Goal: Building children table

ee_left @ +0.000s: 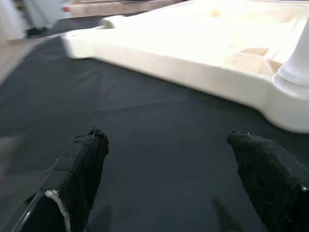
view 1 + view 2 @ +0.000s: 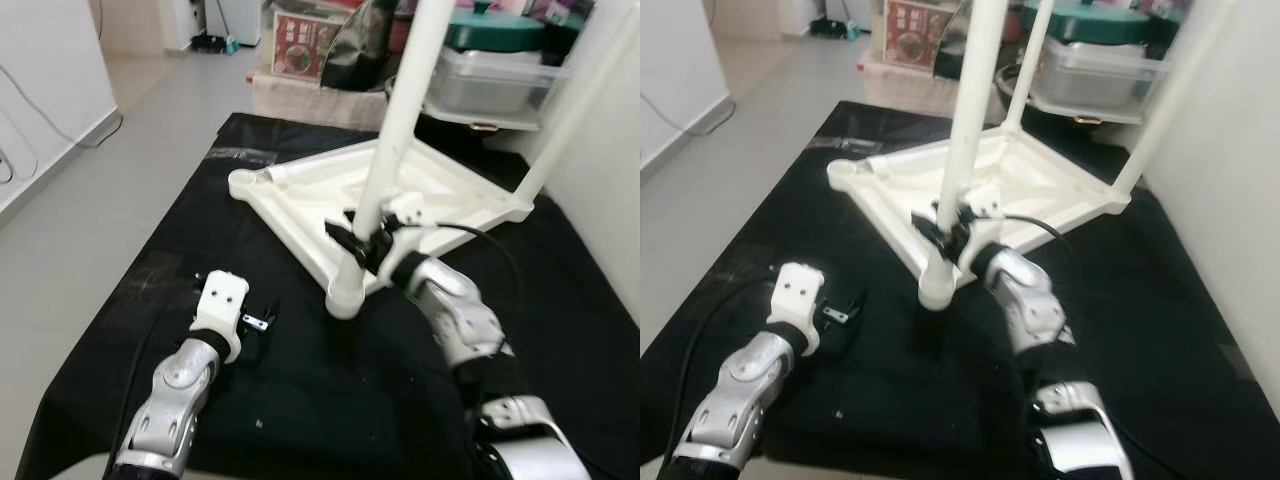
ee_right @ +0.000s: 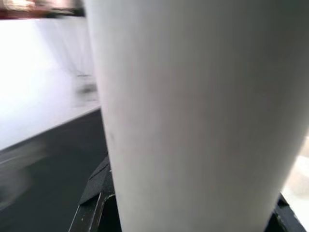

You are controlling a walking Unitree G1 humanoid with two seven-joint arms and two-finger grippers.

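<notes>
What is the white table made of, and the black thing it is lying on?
The upside-down table top and its legs look like moulded plastic: smooth, creamy white, slightly glossy, with raised ribs on the underside. The right gripper is clamped on the nearest leg. The black sheet looks like soft matte cloth or a mat, dusty with pale specks; which one is hard to tell.

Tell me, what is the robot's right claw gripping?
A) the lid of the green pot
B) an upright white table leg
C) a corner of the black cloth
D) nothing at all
B: the right claw is closed around the upright white leg just above its socket in the upturned tabletop, while the left claw hangs open over the black cloth.
</notes>
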